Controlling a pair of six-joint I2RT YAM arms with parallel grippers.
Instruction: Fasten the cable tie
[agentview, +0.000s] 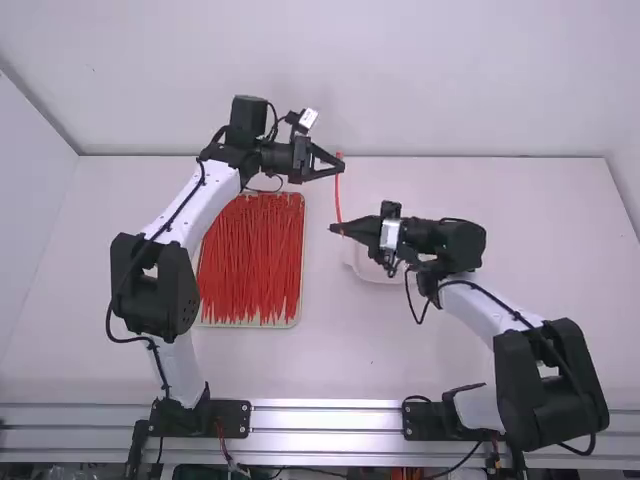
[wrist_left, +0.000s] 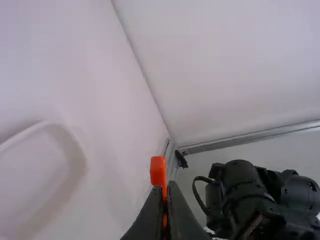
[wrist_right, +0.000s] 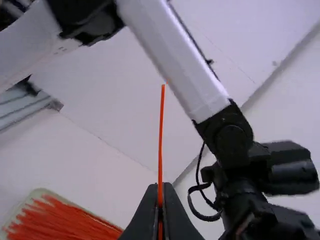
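Observation:
A single orange cable tie (agentview: 339, 190) is stretched above the table between both grippers. My left gripper (agentview: 338, 162) is shut on its upper end, where the tie's orange head (wrist_left: 158, 171) sticks out past the fingertips. My right gripper (agentview: 336, 229) is shut on the lower end; the thin strap (wrist_right: 162, 145) rises straight from between its fingers toward the left arm (wrist_right: 175, 55). In the left wrist view the right arm's wrist (wrist_left: 250, 195) is close behind the fingers.
A tan mat (agentview: 292, 322) with dozens of red cable ties (agentview: 250, 255) lies left of centre. A shallow white tray (agentview: 365, 268) sits under the right gripper, and the same tray (wrist_left: 40, 170) lies to the right of the left wrist.

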